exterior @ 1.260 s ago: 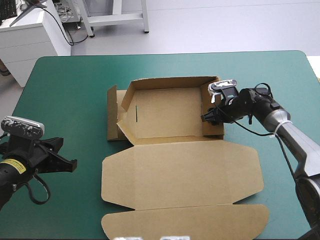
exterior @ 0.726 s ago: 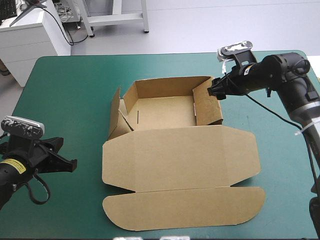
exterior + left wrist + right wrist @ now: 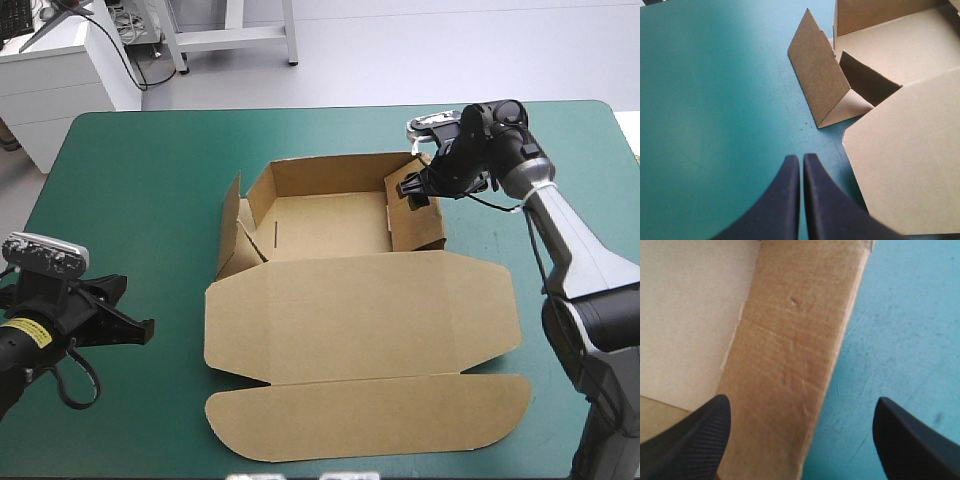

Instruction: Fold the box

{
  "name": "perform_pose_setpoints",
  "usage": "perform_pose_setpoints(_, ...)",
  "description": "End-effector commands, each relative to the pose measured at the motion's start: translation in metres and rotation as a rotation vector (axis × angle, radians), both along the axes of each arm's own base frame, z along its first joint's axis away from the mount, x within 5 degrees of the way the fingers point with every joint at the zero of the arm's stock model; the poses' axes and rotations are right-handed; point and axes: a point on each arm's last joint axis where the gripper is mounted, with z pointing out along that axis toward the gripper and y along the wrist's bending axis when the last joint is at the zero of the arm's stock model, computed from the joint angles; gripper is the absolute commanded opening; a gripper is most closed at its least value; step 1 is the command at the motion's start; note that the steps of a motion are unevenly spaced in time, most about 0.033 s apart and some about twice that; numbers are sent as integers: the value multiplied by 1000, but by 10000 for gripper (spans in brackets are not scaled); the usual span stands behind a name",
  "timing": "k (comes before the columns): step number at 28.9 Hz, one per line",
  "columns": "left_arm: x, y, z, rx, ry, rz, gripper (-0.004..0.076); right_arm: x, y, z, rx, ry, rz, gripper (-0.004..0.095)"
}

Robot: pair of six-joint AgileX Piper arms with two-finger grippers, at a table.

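While the left hand (image 3: 140,327) rests with its black fingers pressed together on nothing, at about eight o'clock from the box (image 3: 320,225), the work belongs to the right hand (image 3: 414,190). It hovers at about two o'clock from the tray's middle, over the far end of the right wall (image 3: 420,228). Its fingers stand wide apart, gripping nothing, and the right wrist view shows that wall (image 3: 795,340) running between them, with pale tray floor on one side and bare teal-green counter (image 3: 905,330) on the other. The box sits near the middle of the counter (image 3: 140,180): far wall (image 3: 330,172) and right wall are raised, the left flap (image 3: 229,235) leans outward at nine o'clock, and the lid (image 3: 360,320) lies flat toward six o'clock with a rounded tuck strip (image 3: 370,420) beyond it. The step in hand looks like settling the right wall. A good move would come down square over its top edge, close on the board itself rather than the corner, and press inward evenly so the bend follows the score and not the panel. The left side probably needs the same care, since that flap (image 3: 815,75) stands as a loose slanted panel, apart from the left hand (image 3: 801,159). The board is stiff, matt brown sheet with faint ribbing, a few dents and sharp cut edges; it should hold a fold but buckle if pinched askew.
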Motion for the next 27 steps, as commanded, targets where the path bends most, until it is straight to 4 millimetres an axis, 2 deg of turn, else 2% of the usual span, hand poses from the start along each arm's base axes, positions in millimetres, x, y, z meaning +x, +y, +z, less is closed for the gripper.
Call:
perform_pose_setpoints(1, 1, -1, 12, -32, -78, -5, 8, 8, 1, 17, 15, -52, -6, 704)
perform_pose_setpoints(5, 1, -1, 12, -31, -74, -5, 8, 23, 4, 3, 18, -15, -22, 645)
perform_pose_setpoints(10, 0, -1, 10, -27, -58, -5, 8, 31, 4, -14, 21, 24, -53, 475)
perform_pose_setpoints(14, 0, -1, 10, -27, -58, -5, 8, 33, 4, -16, 38, 36, -60, 339)
perform_pose_setpoints(17, 0, -1, 10, -27, -58, -5, 8, 33, 4, -17, 50, 41, -56, 197)
perform_pose_setpoints(20, 0, -1, 10, -27, -58, -5, 8, 33, 5, -17, 53, 41, -53, 10)
perform_pose_setpoints(24, 0, -1, 10, -27, -58, -5, 8, 32, 6, -15, 71, 42, -55, -19)
perform_pose_setpoints(27, 0, -1, 10, -27, -58, -5, 8, 26, 5, -2, 78, 12, -47, -19)
